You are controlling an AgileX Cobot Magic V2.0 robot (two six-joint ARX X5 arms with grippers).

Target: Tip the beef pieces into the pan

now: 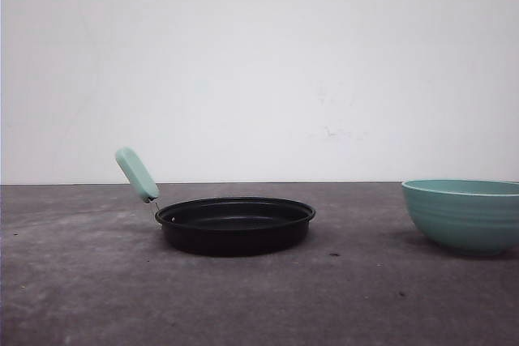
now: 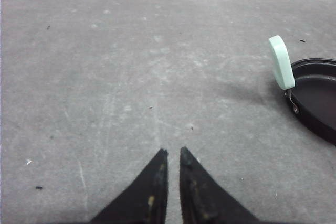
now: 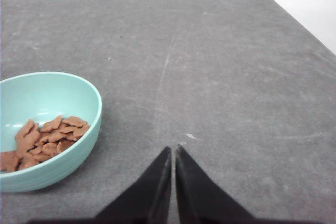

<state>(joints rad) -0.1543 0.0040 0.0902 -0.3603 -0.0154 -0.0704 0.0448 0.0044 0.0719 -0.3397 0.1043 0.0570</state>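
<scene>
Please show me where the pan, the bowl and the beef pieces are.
pan (image 1: pixel 235 237), front view, on its black side wall.
bowl (image 1: pixel 466 224), front view, on its outer wall.
beef pieces (image 3: pixel 50 139), right wrist view, middle of the heap.

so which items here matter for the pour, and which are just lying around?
For the job:
- beef pieces, heaped in the teal bowl
- pan, black, sitting apart from the bowl
- left gripper and right gripper, both shut, holding nothing

Lying about:
- small dark specks on the table
</scene>
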